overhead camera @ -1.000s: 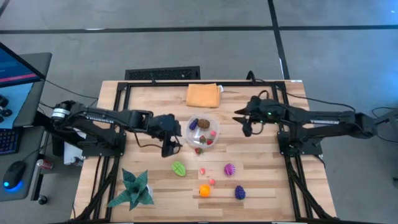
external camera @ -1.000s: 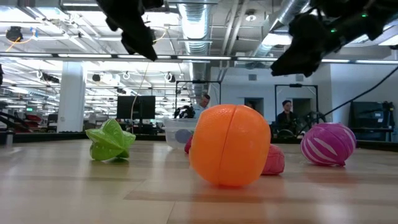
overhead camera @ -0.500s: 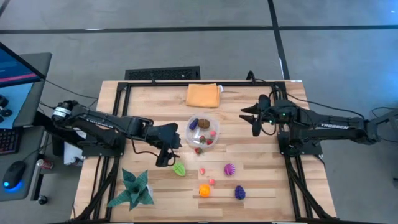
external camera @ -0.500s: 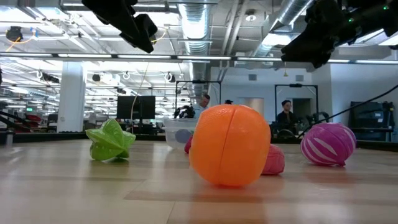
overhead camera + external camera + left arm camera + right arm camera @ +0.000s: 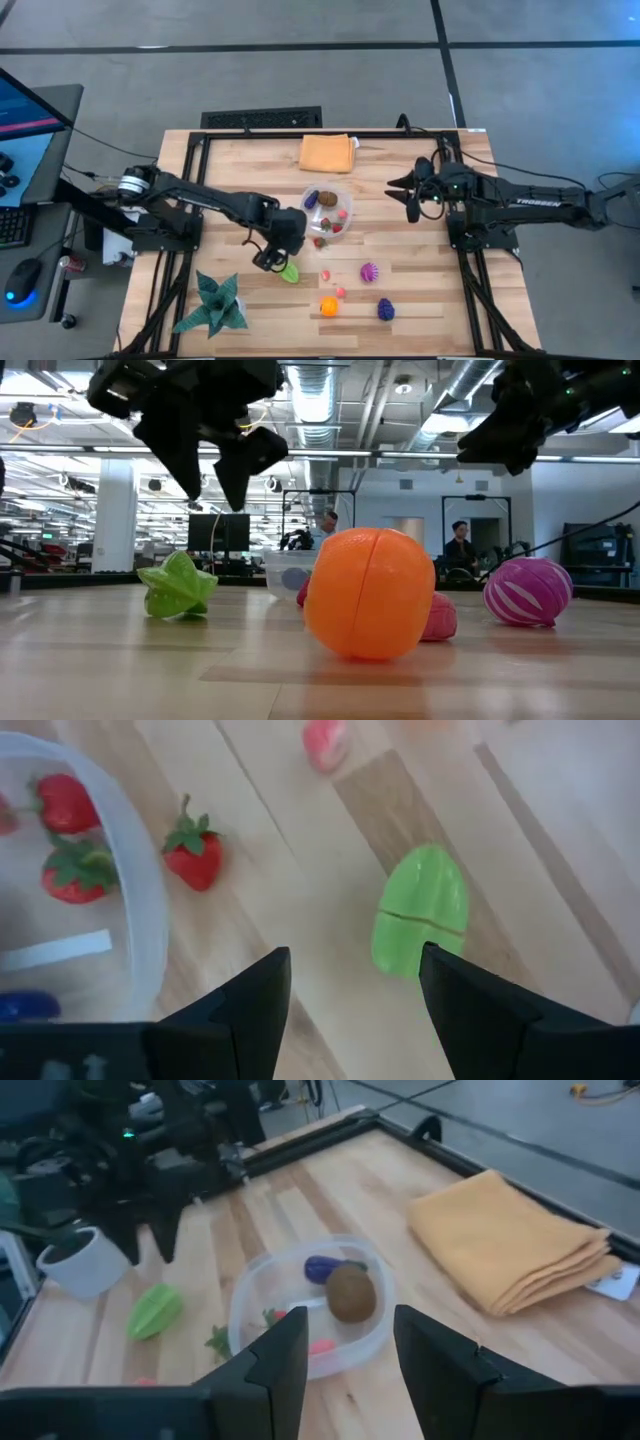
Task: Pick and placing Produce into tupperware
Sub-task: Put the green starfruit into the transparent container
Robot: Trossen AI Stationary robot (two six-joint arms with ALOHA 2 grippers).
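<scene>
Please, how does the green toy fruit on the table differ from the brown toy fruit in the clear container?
The green fruit lies on the bare table outside the container; the brown fruit is already inside it. The green fruit is ridged and star-like; the brown fruit is smooth and oval. The open left gripper hovers over the green fruit; no gripper is at the brown fruit. Both are small toy produce.

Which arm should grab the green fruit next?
Left. Its open claw hovers right over the green fruit, beside the tupperware. The right claw, also open, waits on the container's far side.
</scene>
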